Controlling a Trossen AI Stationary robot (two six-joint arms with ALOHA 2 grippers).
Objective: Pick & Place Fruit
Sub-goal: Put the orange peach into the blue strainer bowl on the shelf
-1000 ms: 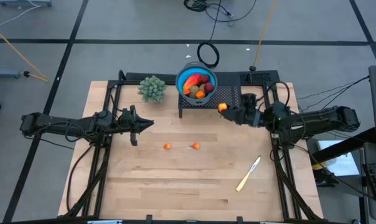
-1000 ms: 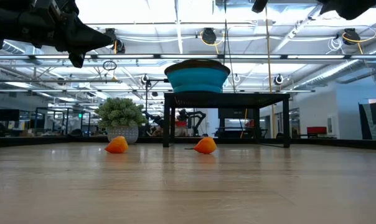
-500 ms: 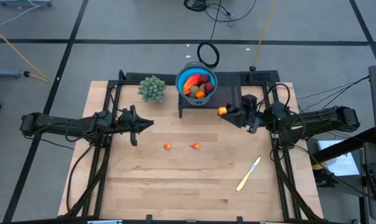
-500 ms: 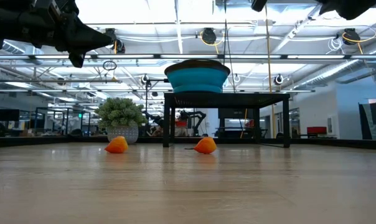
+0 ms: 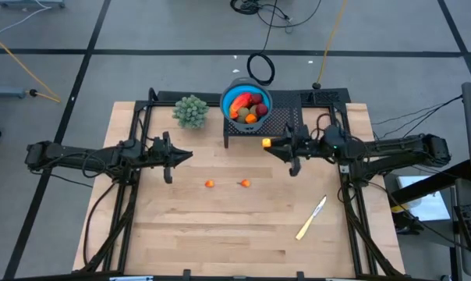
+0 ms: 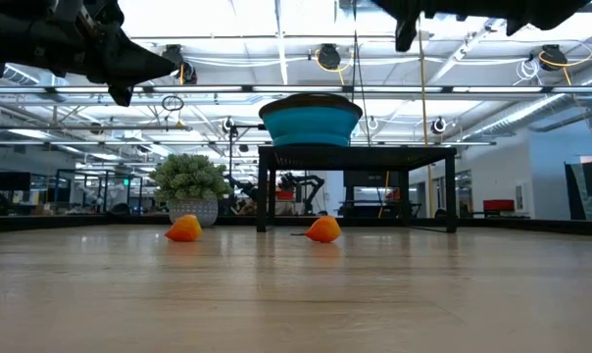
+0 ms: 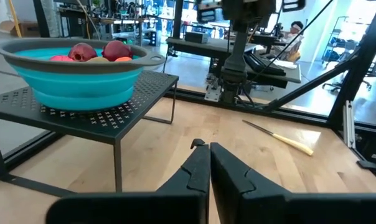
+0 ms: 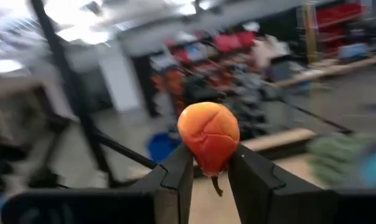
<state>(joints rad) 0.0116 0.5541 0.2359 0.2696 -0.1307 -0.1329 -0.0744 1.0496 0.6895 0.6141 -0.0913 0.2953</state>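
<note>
Two orange fruit pieces [image 5: 210,184] [image 5: 245,183] lie on the table [image 5: 243,234] between the grippers. Right gripper [image 5: 268,145] pinches a third orange fruit [image 8: 208,135] just in front of the blue bowl [image 5: 234,96] of fruit on its black stand [image 5: 286,121]. Left gripper [image 5: 187,156] hangs pressed together, empty, well apart from them.

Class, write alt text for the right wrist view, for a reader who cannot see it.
The right gripper is shut on a small orange fruit, pinched between its two dark fingers and held up in the air. Behind it is a blurred room, with a dark post and bright lights overhead, and at the lower right part of the table, the green plant and the edge of the blue bowl.
</note>
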